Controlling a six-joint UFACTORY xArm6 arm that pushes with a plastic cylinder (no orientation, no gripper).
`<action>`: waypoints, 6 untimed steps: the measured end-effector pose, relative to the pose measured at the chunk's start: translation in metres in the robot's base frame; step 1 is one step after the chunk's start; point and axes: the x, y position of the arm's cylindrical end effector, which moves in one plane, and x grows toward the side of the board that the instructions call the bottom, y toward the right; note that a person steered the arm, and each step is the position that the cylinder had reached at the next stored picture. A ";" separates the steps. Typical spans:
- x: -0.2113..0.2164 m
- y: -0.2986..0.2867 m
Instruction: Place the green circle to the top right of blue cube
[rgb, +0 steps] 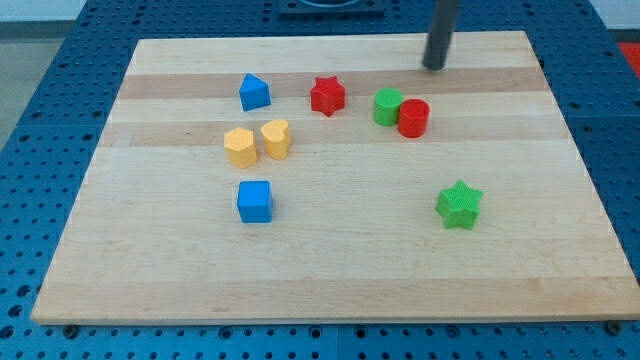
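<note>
The green circle (387, 106) is a short green cylinder in the upper middle of the wooden board, touching a red cylinder (413, 117) on its right. The blue cube (254, 201) sits left of centre, lower down, well to the lower left of the green circle. My tip (434, 67) is near the board's top edge, up and to the right of the green circle and apart from every block.
A red star (327, 95) lies left of the green circle. A blue triangle block (254, 92) is at upper left. A yellow hexagon (240, 146) and a yellow heart (275, 139) stand above the blue cube. A green star (459, 204) is at lower right.
</note>
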 end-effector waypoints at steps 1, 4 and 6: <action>0.011 -0.033; 0.137 -0.065; 0.198 -0.136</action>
